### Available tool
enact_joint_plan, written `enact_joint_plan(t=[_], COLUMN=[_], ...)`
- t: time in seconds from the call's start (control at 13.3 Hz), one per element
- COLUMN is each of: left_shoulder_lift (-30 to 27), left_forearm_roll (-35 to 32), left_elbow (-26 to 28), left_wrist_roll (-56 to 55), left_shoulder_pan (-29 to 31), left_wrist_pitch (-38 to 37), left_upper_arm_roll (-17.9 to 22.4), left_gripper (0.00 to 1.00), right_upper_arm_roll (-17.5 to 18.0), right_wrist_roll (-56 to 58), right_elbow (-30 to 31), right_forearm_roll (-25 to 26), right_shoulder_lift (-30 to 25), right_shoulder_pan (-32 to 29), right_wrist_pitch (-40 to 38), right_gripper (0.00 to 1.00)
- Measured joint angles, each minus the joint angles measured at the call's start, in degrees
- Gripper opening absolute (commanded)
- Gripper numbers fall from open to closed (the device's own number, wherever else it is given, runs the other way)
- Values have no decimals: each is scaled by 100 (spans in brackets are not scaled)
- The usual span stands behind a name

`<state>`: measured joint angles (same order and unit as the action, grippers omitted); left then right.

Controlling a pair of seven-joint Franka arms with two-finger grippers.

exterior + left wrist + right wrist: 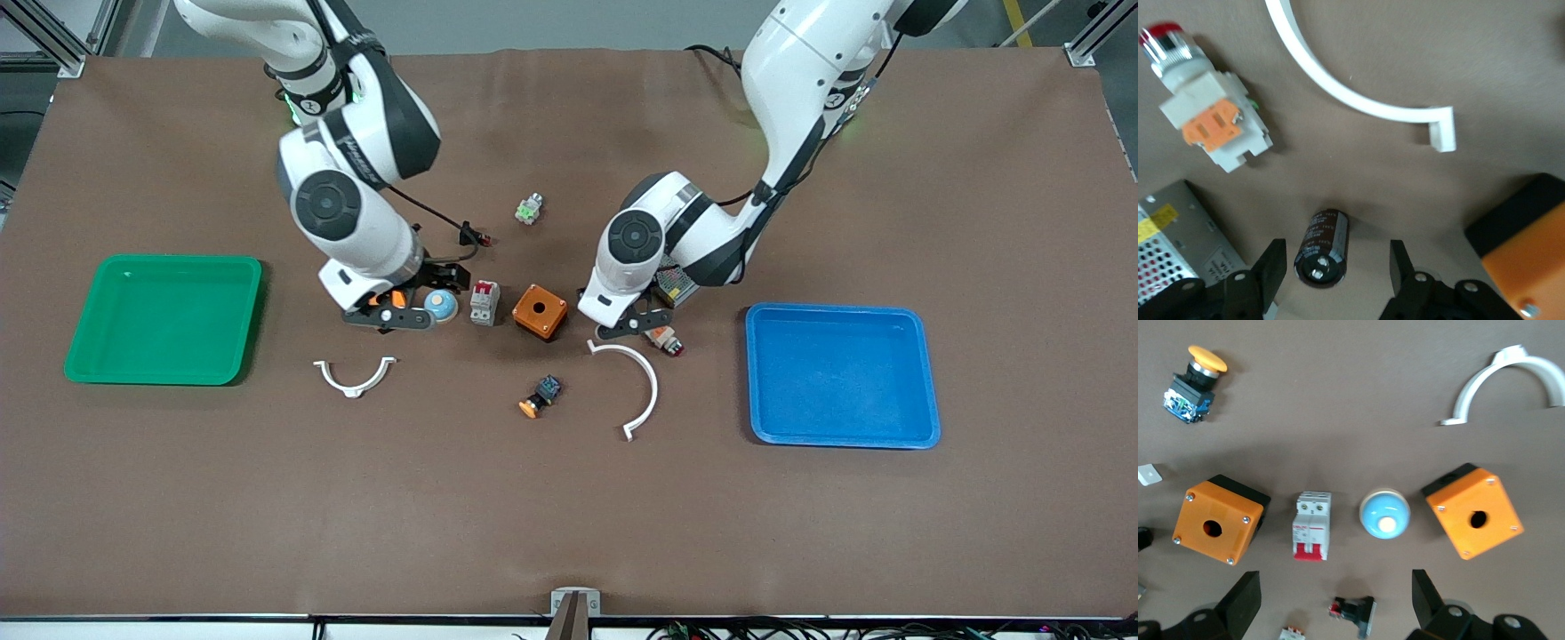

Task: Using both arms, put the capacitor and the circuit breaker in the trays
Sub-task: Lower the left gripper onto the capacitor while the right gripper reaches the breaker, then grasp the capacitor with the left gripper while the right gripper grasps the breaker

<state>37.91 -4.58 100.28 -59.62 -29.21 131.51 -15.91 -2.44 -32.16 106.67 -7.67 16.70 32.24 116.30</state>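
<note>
Left claw [1335, 270] is straddling the capacitor [1322, 247] standing on the tabletop [800, 533], fingers apart, not touching it. Right claw [1335, 600] is hovering wide open over the circuit breaker [1313, 525]

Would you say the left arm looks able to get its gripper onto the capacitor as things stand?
Probably yes. The left gripper is low over the capacitor, which stands upright between the fingers with a gap at each. Nothing lies in between; the white push button lies clear of them.
</note>
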Motion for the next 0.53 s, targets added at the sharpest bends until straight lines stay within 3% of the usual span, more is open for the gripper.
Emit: enact_joint_plan(t=[0.22,0.53], left_shoulder_lift=[61,60], left_forearm_roll=[-118,-120], left_elbow=[139,147], left_wrist_roll=[-88,-91], left_shoulder_pan=[-8,-8], left_wrist_pitch=[84,97], left_upper_arm_roll=[11,13], left_gripper=[52,7], right_upper_arm_roll=[-1,-3], right_wrist_roll=[-103,-103], right_elbow=[107,381], right_forearm_roll=[0,0], right_shoulder_lift=[365,643], right_shoulder_pan=[157,208], right_wrist_pitch=[509,1056], right_gripper=[100,100])
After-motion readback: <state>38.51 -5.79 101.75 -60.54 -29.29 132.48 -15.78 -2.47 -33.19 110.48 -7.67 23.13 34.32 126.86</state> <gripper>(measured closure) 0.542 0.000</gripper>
